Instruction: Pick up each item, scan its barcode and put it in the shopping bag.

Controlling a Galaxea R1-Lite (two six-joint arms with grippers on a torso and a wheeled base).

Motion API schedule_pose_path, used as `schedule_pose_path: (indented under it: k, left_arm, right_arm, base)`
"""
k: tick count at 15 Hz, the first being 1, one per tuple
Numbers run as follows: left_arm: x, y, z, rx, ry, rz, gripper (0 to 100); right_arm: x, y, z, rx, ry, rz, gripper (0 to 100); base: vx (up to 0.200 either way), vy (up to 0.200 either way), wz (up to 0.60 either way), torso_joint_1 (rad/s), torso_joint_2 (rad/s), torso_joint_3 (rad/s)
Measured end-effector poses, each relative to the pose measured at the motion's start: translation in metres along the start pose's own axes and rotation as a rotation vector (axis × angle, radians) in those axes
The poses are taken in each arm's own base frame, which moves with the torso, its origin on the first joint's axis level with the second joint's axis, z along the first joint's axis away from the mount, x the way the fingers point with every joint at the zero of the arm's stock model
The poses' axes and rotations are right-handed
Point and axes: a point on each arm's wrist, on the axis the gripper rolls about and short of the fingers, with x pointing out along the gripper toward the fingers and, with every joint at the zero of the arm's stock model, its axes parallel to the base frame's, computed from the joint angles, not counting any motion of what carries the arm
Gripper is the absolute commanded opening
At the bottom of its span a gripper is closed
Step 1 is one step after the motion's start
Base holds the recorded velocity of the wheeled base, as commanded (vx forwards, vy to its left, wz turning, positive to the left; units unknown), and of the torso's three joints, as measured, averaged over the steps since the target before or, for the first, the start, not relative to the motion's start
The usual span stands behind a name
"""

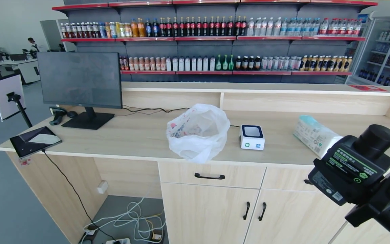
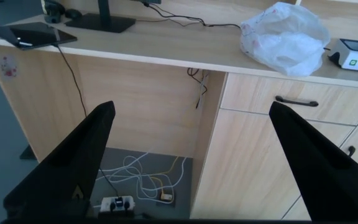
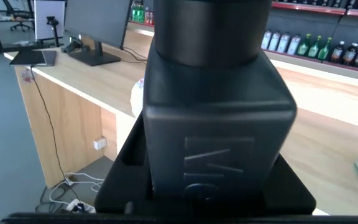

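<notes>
The right claw [image 1: 373,200] is clenched on a black pump bottle [image 1: 353,168], holding it tilted, out in front of the bench [image 1: 130,135] and above its top edge. The bottle's green label [image 1: 349,166] faces up, and a small white patch at its lower end looks like the barcode [image 1: 337,196]. The step in hand appears to be the scan. The scanner [image 1: 252,136] sits ahead and to the left of this claw, window upward, so the bottle probably needs moving over the bench edge and rolling until that white patch looks down at the window, held level and close without touching. The tissue pack [image 1: 313,135] lies just ahead of the claw, between it and the scanner's side, so the path should pass above it. The shopping bag [image 1: 198,132] stands beyond the scanner, farther left, its mouth open upward and ready for a drop. The left claw [image 2: 191,168] hangs released, low before the bench front, well away.
</notes>
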Motion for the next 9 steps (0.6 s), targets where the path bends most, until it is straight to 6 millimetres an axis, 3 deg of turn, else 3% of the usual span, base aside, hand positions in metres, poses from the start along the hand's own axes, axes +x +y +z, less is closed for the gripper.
schedule_pose_path:
  k: [5, 9]
  left_arm:
    - [0.0000, 0.0000, 0.0000, 0.000, 0.000, 0.000, 100]
    - [0.0000, 0.0000, 0.0000, 0.000, 0.000, 0.000, 100]
  right_arm:
    - [-0.0002, -0.0001, 0.0002, 0.000, 0.000, -0.001, 0]
    - [-0.0008, -0.0003, 0.0012, 0.001, -0.006, -0.002, 0]
  base:
    - [0.200, 0.000, 0.00, 0.005, 0.01, 0.004]
    - [0.000, 0.000, 0.00, 0.000, 0.00, 0.000]
